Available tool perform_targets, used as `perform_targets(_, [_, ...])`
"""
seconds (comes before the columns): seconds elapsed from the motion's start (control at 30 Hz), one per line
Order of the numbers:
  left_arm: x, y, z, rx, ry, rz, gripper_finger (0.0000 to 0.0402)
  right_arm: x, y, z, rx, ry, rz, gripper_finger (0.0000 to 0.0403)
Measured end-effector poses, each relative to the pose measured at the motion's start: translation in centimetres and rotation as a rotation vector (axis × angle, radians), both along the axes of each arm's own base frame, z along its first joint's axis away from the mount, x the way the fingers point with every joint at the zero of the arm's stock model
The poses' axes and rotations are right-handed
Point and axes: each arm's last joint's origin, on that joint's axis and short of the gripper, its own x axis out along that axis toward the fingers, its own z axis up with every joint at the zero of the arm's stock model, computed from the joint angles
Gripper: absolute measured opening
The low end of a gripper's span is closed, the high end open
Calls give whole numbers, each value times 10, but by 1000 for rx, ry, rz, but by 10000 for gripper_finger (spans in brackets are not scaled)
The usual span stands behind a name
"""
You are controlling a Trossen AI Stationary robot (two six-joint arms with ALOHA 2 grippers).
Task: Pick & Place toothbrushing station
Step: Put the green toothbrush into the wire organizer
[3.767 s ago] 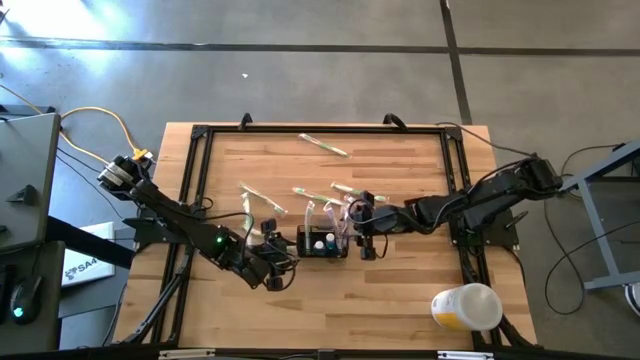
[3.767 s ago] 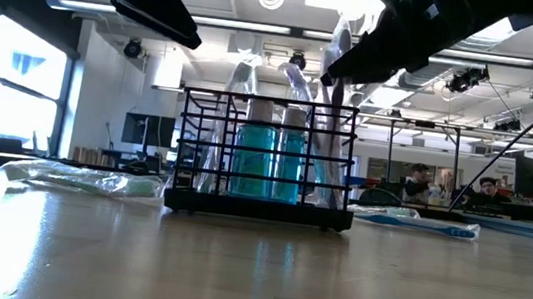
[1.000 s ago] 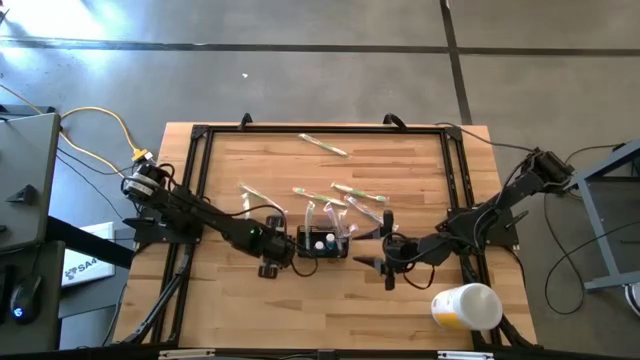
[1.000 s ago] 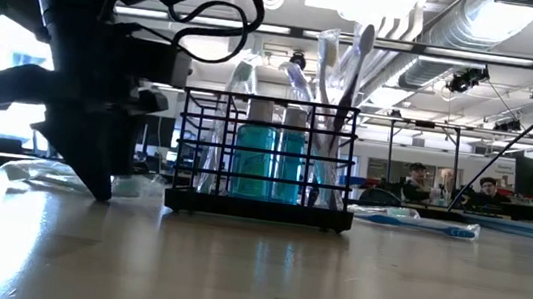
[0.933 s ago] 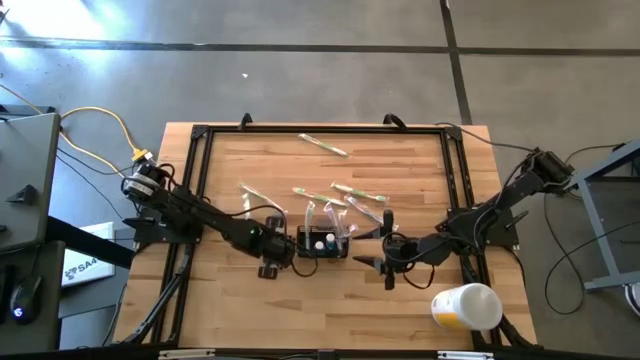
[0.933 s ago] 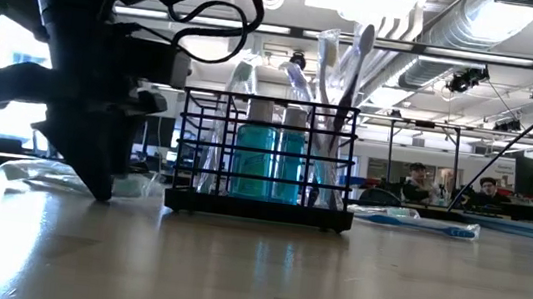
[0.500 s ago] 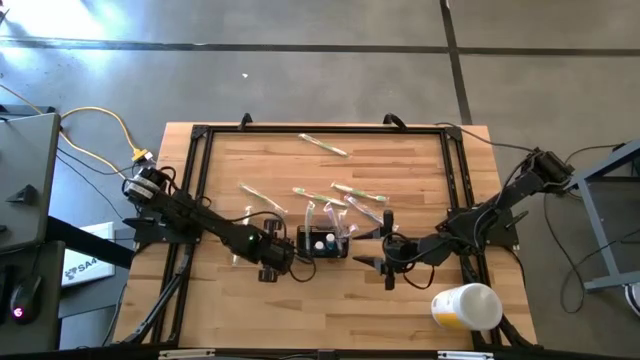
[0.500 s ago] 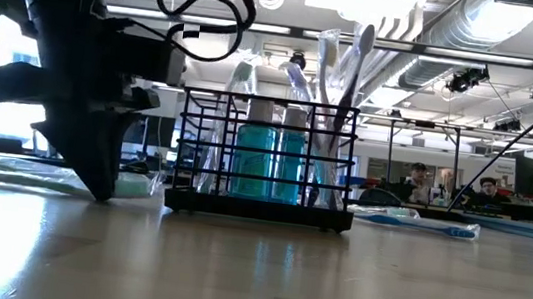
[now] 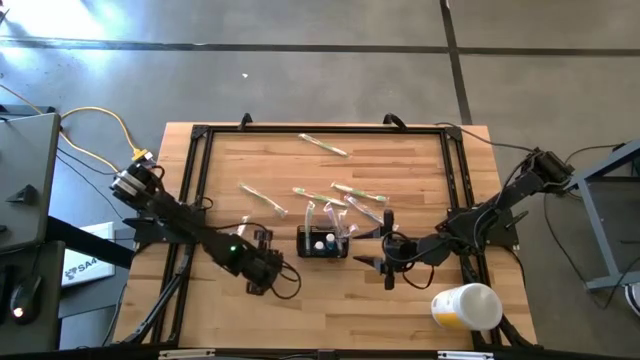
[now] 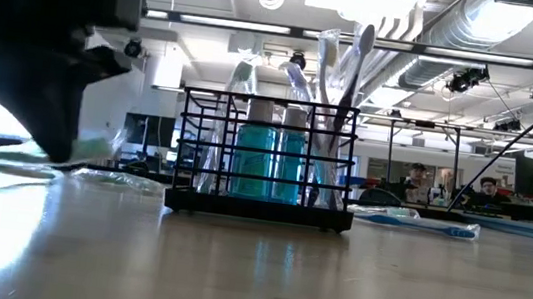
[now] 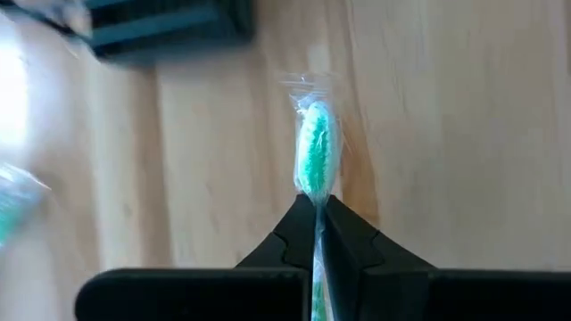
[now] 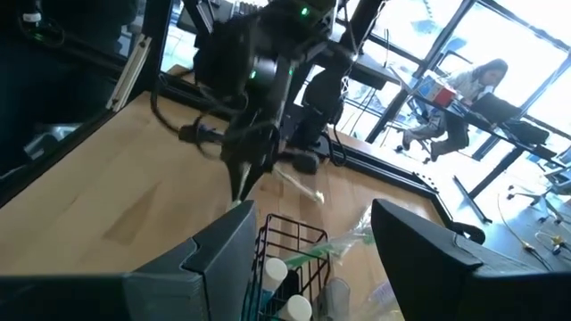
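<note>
Our left gripper [image 11: 314,209], clenched on a wrapped toothbrush [image 11: 314,165], sits just left of the caddy [image 9: 322,242] mid-table; our right gripper [image 9: 386,262] waits released opposite.

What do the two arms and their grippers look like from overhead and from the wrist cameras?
Both arms are dark, jointed and slender, with thin black cables looping along them. The left arm has a small green light near its wrist and a yellow cable at its base. The left gripper has two matte black fingers tapering to narrow tips. The right gripper has broad, flat, dark grey fingers with angular edges.
</note>
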Motion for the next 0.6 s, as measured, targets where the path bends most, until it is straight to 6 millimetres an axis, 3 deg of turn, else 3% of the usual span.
perform_targets(0.33, [-25,-21,38,-35,-161,-142,1,0,0,-1,18,7,-4,216])
perform_targets(0.6, [-27,-38,79,5,-481,-432,1,0,0,-1,21,6,-5,216])
